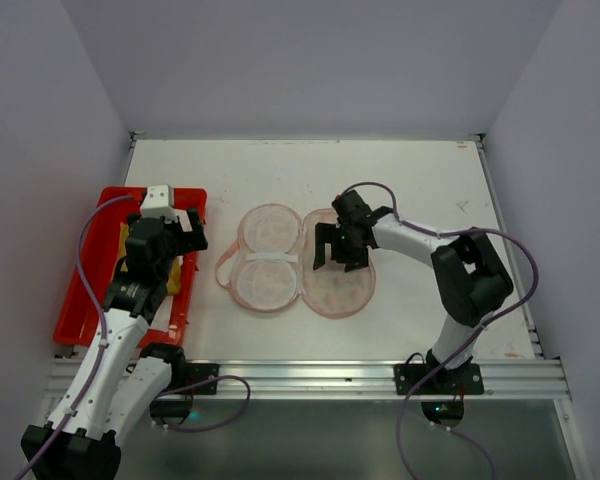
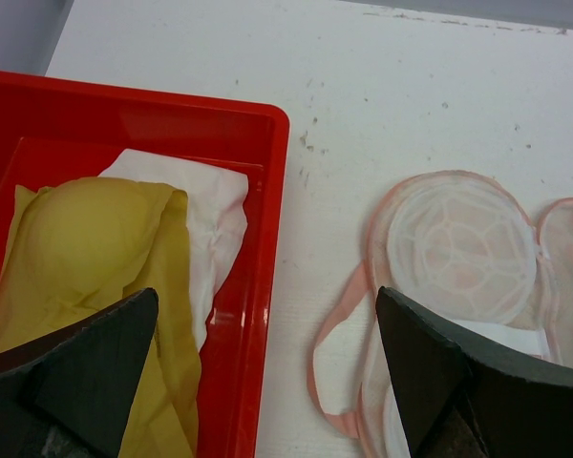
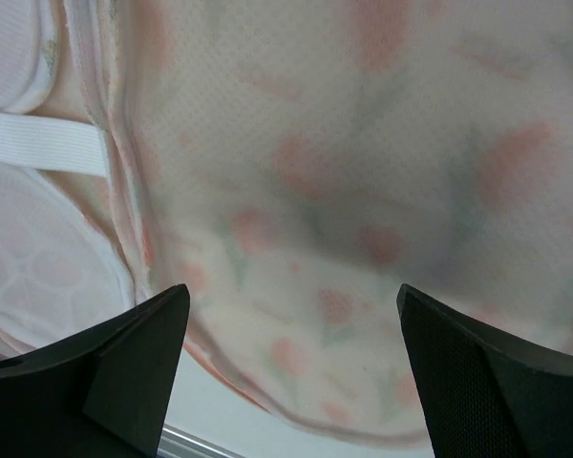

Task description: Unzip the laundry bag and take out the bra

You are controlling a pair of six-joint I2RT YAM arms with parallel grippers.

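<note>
Bra (image 2: 86, 229) lay in the red tray (image 2: 267, 172) at left, on a white cloth (image 2: 220, 205), below my left gripper (image 2: 267, 305), jaws apart. My right gripper (image 3: 291, 296), also apart, hovered over the unzipped laundry bag (image 1: 270, 285); moving low toward the bag's right edge seemed best, to close there.

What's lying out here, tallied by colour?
Red: 1, the tray
Yellow: 1, the bra
White: 1, the cloth
Pink: 1, the laundry bag
Total: 4
</note>
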